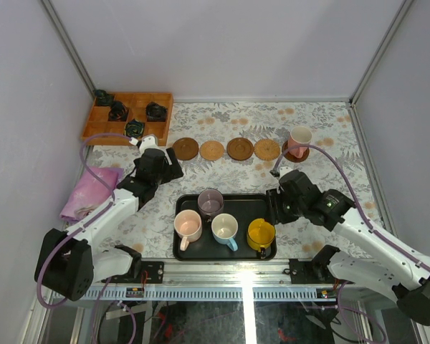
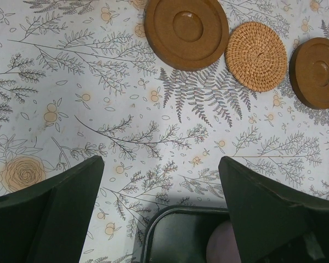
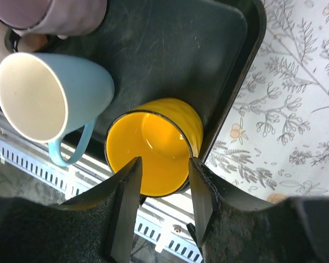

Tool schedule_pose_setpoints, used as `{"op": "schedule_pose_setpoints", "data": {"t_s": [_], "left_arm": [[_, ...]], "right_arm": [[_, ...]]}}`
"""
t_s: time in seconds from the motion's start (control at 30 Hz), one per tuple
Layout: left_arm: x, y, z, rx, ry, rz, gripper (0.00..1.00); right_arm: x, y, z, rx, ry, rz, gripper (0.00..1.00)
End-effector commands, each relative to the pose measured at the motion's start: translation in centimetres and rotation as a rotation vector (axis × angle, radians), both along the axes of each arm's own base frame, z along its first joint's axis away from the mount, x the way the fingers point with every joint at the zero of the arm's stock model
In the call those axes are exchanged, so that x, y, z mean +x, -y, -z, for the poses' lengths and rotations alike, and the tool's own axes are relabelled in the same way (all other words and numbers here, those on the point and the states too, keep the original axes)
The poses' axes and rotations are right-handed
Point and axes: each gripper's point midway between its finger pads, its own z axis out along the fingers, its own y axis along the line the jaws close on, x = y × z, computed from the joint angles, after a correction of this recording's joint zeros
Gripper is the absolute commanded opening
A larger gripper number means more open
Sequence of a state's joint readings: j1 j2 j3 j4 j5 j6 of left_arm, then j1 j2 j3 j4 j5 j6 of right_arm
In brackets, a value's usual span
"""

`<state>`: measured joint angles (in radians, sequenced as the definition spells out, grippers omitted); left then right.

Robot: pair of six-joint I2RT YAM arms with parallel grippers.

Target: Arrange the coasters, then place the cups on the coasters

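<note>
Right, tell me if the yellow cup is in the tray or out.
In. The yellow cup sits in the near right corner of the black tray, beside the light blue cup.

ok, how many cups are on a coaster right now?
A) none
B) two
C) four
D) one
D: only the pale pink cup sits on a coaster, the rightmost coaster of the row. The mauve cup, peach cup, blue cup and yellow cup all stand in the black tray.
</note>
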<state>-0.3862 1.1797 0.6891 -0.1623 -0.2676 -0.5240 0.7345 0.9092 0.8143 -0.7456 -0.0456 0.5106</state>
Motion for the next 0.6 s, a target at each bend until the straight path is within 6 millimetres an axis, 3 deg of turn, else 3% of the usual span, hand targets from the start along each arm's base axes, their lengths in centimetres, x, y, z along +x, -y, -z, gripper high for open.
{"op": "schedule_pose_setpoints", "data": {"t_s": [0.0, 0.43, 0.57], "left_arm": [[0.0, 0.1, -0.9, -0.014, 0.022, -0.004, 0.86], [0.1, 0.3, -0.6, -0.016, 0.016, -0.001, 0.86], [0.2, 0.2, -0.5, -0.015, 0.014, -0.002, 0.86]], "right_arm": [[-2.2, 0.4, 0.5, -0.012, -0.062, -0.006, 0.46], [-3.0, 2.0, 3.5, -0.103, -0.123, 0.052, 0.45], [-2.9, 1.6, 4.5, -0.102, -0.139, 0.047, 0.39]]}}
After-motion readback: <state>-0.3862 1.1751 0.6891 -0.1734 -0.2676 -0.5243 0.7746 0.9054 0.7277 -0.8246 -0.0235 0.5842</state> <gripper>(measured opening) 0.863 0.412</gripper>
